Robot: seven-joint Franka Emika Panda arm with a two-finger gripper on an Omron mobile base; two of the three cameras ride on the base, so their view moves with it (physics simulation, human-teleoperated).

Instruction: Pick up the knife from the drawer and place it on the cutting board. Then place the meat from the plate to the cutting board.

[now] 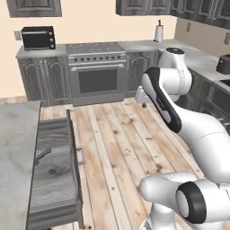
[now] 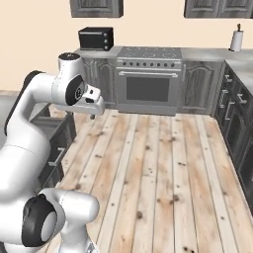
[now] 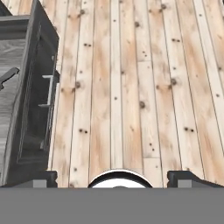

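Knife (image 1: 42, 155) lies on the grey wood-grain floor of the pulled-out drawer (image 1: 54, 179), near the side next to the counter (image 1: 15, 152); in the hand view a dark sliver of it (image 3: 8, 76) shows at the left edge, inside the drawer (image 3: 17, 109). Claw (image 3: 112, 178) is released, its two dark tips set far apart at the bottom of the hand view, with nothing between them. It hangs over the bare plank floor (image 3: 131, 87), beside the drawer's dark panelled front and metal bar handle (image 3: 51, 91), and apart from both. From the right base view the claw (image 2: 93, 114) points down from the bent white arm (image 2: 34, 128), above the floor near the drawer (image 2: 54, 138). Farther off, against the back wall, stand the stove (image 1: 95, 72), a black toaster oven (image 1: 38, 38) on the countertop and a paper towel roll (image 1: 158, 32).
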